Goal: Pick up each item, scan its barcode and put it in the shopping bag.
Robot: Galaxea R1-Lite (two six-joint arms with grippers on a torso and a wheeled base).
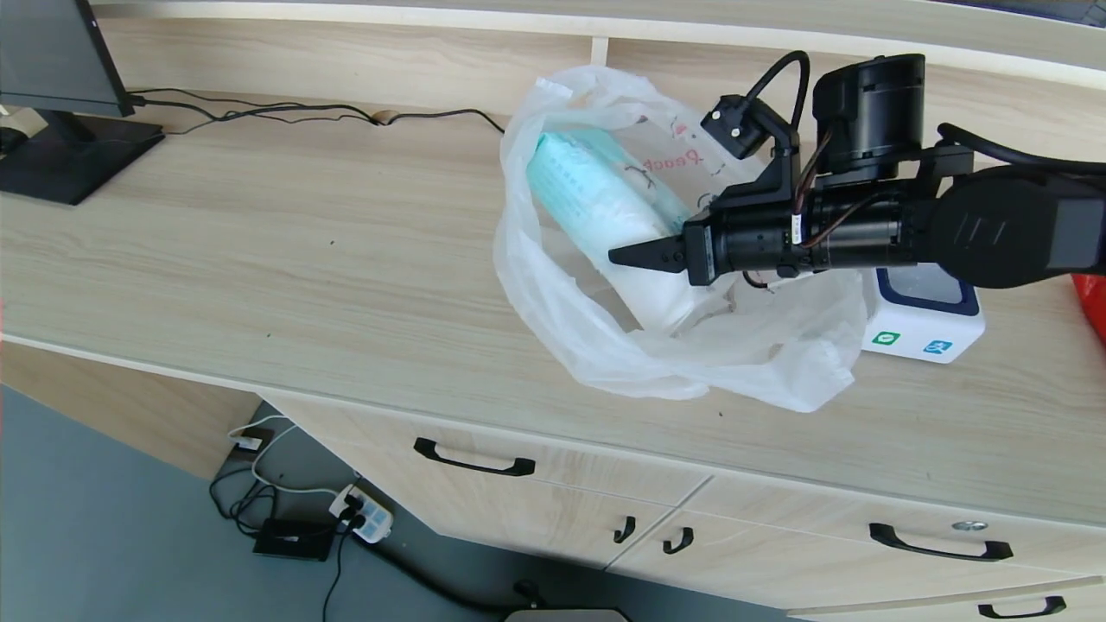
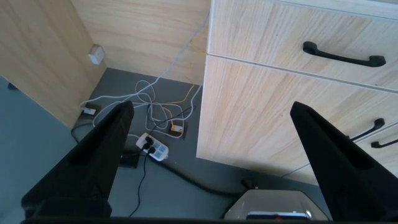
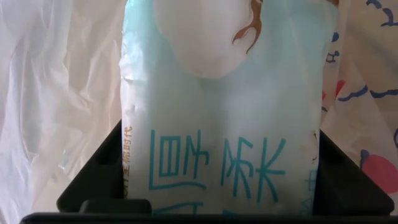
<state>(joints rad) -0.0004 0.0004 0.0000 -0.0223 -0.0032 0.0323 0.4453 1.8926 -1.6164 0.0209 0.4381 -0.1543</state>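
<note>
- Right gripper (image 1: 622, 256) reaches from the right into the mouth of the bag (image 1: 778, 363), its fingers (image 3: 93, 180) closed against both sides of the pack (image 1: 596, 194).
- Teal-and-white, the pack lies slanted inside the translucent white bag, which sits slumped open on the wooden counter (image 1: 302, 259).
- White scanner (image 1: 924, 333) stands on the counter just beside the bag, on its right, partly under the right arm.
- Left gripper (image 2: 209, 106) hangs low in front of the drawers (image 2: 298, 37), fingers (image 2: 93, 162) spread wide with nothing between them, above a power strip (image 2: 152, 147) and loose cables on the floor.
- At the counter's far left stands a dark monitor (image 1: 52, 69), well apart from the bag.
</note>
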